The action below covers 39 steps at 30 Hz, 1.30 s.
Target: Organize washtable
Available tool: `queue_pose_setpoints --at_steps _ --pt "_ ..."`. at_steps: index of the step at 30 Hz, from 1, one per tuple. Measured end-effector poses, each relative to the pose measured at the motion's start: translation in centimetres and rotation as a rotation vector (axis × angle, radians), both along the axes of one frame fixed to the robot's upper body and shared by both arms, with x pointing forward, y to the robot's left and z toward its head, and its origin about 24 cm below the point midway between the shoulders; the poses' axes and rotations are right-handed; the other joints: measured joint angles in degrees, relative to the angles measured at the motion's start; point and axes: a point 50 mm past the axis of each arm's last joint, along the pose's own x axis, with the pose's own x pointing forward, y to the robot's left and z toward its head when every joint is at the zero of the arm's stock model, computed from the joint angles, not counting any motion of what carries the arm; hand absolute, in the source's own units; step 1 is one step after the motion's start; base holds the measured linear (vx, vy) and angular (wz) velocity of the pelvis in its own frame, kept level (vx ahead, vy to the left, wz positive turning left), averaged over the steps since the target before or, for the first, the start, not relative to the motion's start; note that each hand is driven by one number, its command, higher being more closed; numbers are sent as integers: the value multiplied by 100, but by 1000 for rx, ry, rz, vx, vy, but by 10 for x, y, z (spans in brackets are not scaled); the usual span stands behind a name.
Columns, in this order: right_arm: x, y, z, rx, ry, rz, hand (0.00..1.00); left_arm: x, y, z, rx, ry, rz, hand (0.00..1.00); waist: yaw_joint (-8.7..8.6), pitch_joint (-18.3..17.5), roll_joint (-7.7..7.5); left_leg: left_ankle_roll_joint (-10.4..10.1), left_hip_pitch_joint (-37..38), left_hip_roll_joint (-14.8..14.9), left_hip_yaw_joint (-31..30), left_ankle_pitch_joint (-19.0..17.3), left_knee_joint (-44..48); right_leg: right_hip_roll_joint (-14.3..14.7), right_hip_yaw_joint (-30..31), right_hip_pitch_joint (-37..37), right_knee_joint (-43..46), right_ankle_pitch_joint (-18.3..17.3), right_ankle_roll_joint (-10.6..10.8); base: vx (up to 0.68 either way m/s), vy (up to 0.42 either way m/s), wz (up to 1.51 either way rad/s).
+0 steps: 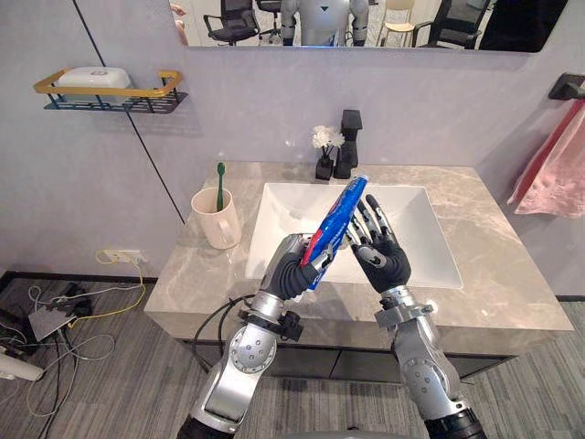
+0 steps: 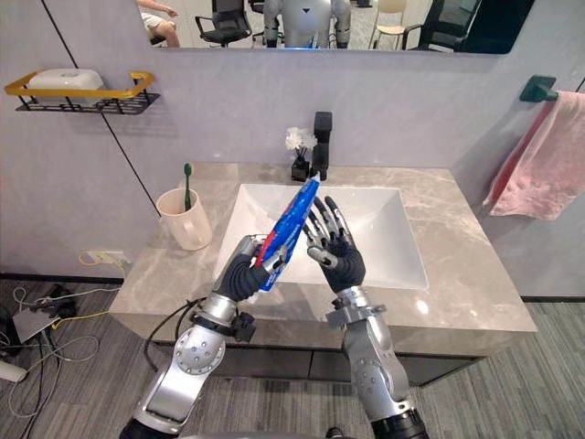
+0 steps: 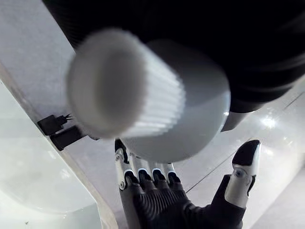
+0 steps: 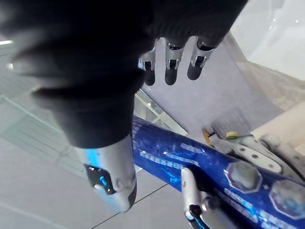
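- My left hand [image 1: 291,270] has its fingers curled round the lower part of the blue toothpaste tube [image 1: 340,219]. It holds the tube tilted, cap end down toward the wrist, above the near edge of the sink [image 1: 420,238].
- My right hand [image 1: 384,256] is raised just right of the tube, palm toward it, fingers straight and spread, gripping nothing. I cannot tell whether they touch the tube.
- So the tube is in the air, not set down anywhere. I read this as mid-step, perhaps a pass from one hand to the other.
- The cream cup [image 1: 217,219] stands on the left of the bench [image 1: 512,274] with a green toothbrush [image 1: 219,183] upright in it. I judge that the likely home for the tube.
- The black faucet [image 1: 347,142] and a small flower vase [image 1: 324,151] sit at the far edge and look in order.
- What is left, by my guess: get the tube into or beside the cup, then clear both hands.
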Motion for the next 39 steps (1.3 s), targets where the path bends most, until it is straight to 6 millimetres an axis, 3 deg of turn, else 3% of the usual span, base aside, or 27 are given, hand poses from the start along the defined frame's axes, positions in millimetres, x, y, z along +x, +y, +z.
queue_pose_setpoints --at_steps 8,13,14,21,37,38,39 --pt "5 21 5 27 -12 95 0 -2 -10 -8 10 32 -41 100 21 -13 -37 5 3 -3 -15 33 -32 -4 -35 0 -1 2 0 -4 1 0" --pt "7 21 5 31 -10 95 0 -3 -14 -12 18 47 -57 100 109 -43 -93 2 1 -2 -19 48 -54 -2 -39 -10 -1 2 0 0 0 0" --pt "7 21 5 31 -10 94 100 -3 -15 -12 18 49 -59 100 122 -48 -104 3 -1 -3 -21 51 -58 -2 -40 -13 -1 3 1 0 0 0" --pt "13 22 7 23 -4 86 100 -3 -16 -18 7 73 -72 100 142 -80 -199 12 -49 -19 -32 76 -76 -13 -36 -69 -1 10 9 0 0 0" --pt "15 24 11 25 -18 89 100 -5 -15 -29 2 114 -66 100 144 -75 -209 17 1 -26 -26 134 -204 -15 -17 -80 -1 12 13 0 0 0" --pt "16 24 11 24 -19 89 100 -5 -15 -29 2 113 -65 0 144 -75 -209 17 1 -26 -25 134 -204 -15 -16 -80 -1 12 12 0 0 0" --pt "16 24 12 23 -22 89 100 -5 -15 -29 1 112 -62 0 144 -75 -209 17 3 -26 -22 134 -205 -15 -14 -80 -1 12 13 0 0 0"
